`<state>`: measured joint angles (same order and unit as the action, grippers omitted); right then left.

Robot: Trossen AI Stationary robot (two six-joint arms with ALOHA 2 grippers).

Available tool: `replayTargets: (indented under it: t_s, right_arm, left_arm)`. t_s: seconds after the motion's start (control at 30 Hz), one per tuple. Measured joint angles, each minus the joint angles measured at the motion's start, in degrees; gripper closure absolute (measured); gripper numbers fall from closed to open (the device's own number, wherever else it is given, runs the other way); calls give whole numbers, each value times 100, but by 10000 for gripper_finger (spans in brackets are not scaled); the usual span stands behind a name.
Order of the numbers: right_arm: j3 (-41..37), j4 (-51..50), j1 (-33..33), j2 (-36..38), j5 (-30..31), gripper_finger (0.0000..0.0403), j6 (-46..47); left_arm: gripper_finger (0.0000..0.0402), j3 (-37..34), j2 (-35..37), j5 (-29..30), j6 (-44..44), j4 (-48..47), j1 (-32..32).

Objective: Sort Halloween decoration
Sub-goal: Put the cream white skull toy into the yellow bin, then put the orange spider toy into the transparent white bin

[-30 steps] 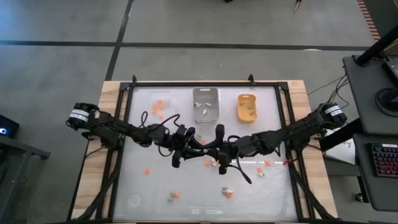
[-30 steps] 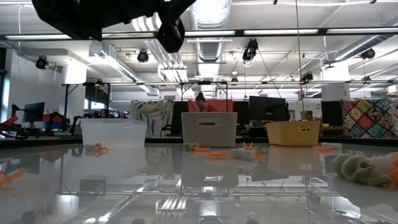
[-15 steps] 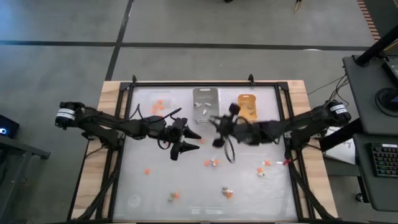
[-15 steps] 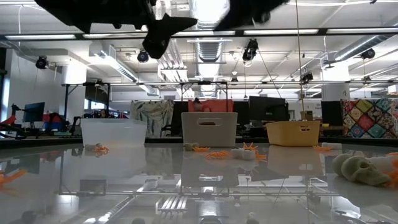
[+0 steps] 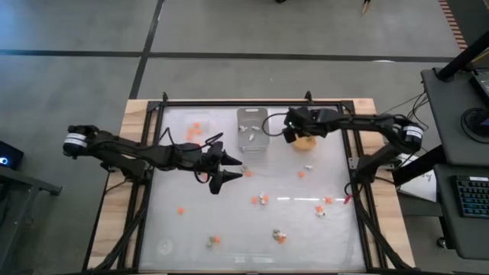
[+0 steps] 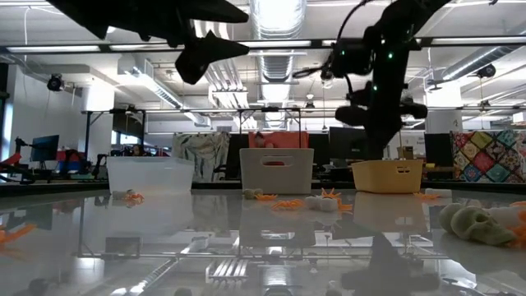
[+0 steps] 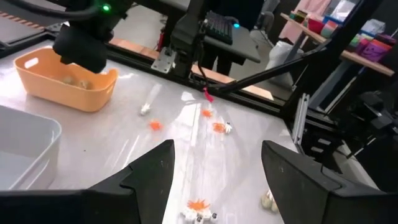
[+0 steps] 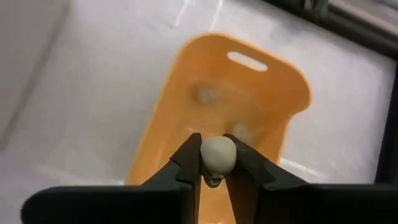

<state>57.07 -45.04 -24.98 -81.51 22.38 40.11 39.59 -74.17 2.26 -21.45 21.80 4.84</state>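
My right gripper point(image 8: 214, 163) hangs over the orange tray point(image 8: 186, 106), shut on a pale round skull-like decoration point(image 8: 216, 155). In the high view it point(image 5: 293, 131) is at the near left rim of that tray point(image 5: 304, 134). My left gripper point(image 5: 235, 169) stands open above the table's middle left, pointing nearly level toward the right, with nothing between its fingers point(image 7: 217, 168). Loose orange and white decorations point(image 5: 262, 200) point(image 5: 280, 237) point(image 5: 180, 210) lie scattered on the table's near half. Two tan ones lie inside the orange tray point(image 7: 65, 84). My right gripper pinches the pale decoration's two sides point(image 8: 205, 155) between its two fingertips point(image 8: 189, 158). The fingers come from above, slanting down. The decoration is lifted clear, over the orange tray's inside.
A grey tray point(image 5: 253, 128) stands left of the orange one and a clear tray point(image 6: 150, 174) farther left, all along the far edge. More decorations lie near the right edge point(image 5: 323, 208) and the near edge point(image 5: 214, 242). A black frame point(image 5: 252, 101) rims the table.
My right gripper has swung from the table's middle toward the far edge, to above the orange tray, rolling and tipping down as it went. My left gripper has tipped up from slanting down to nearly level and drawn a little toward the table's left.
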Motion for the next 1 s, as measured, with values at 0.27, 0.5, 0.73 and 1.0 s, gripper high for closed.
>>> replayTargets:
  t_s: [0.27,0.5,0.73,1.0]
  right_arm:
    - [-12,104,-128,-132,-12,326,-23]
    - [-12,103,-119,-132,10,271,-23]
    - [53,75,6,13,-412,247,-43]
    - [413,88,967,330,-1147,256,-386]
  left_arm:
    - [177,0,-138,20,0,1,0]
    - [177,0,-138,22,42,7,-1]
    - [177,0,-155,24,42,1,-2]
    - [177,0,-155,29,149,2,-1]
